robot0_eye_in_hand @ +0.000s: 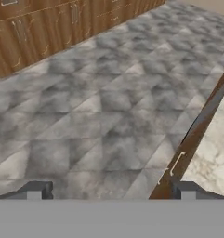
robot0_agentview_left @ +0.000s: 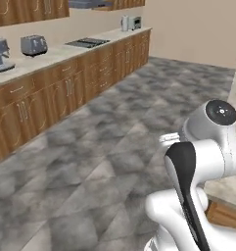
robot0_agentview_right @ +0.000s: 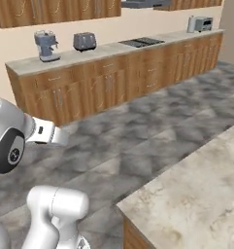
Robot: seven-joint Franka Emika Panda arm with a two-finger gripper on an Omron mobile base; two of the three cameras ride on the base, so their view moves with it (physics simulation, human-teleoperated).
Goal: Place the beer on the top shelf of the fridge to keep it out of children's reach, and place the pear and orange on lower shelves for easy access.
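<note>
The beer, the pear, the orange and the fridge with its shelves are out of view. My gripper (robot0_eye_in_hand: 111, 191) is open, its two dark fingertips (robot0_eye_in_hand: 36, 190) spread wide with nothing between them. It points down at the grey tiled floor (robot0_eye_in_hand: 108, 116), beside the wooden edge of a marble-topped counter (robot0_eye_in_hand: 215, 153). My white arm (robot0_agentview_left: 198, 162) is folded close over the base.
A long run of wooden cabinets (robot0_agentview_left: 65, 93) stands across the floor. On its pale counter are a coffee machine (robot0_agentview_right: 45, 45), a toaster (robot0_agentview_right: 84, 41) and a cooktop (robot0_agentview_right: 142, 42). The marble-topped counter (robot0_agentview_right: 196, 194) lies close on my right. Open floor lies between them.
</note>
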